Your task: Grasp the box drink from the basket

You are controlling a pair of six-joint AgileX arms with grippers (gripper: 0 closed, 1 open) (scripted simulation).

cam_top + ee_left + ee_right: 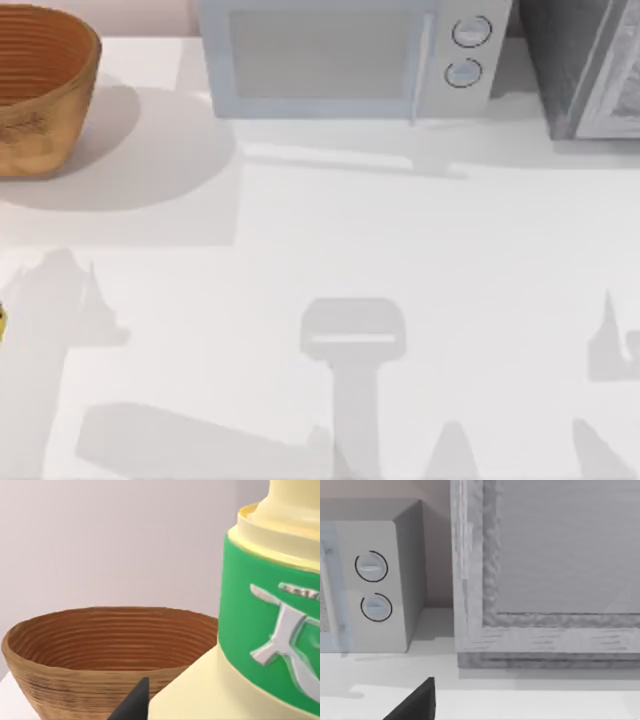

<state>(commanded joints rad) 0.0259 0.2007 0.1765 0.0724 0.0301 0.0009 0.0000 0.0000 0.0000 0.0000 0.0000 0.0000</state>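
The box drink is cream with a green band and silver characters, and it looms close in the left wrist view. My left gripper is shut on it, with one dark fingertip showing beside its base. Behind the drink stands the basket, round, woven and orange-brown, with nothing visible inside. In the top view the basket sits at the far left corner of the table, and a yellow sliver of the box drink shows at the left edge, well in front of it. My right gripper hangs near the table's right side.
A pale microwave with two round knobs stands at the back middle, and its side shows in the right wrist view. A grey cabinet stands at the back right. Arm shadows lie across the white table.
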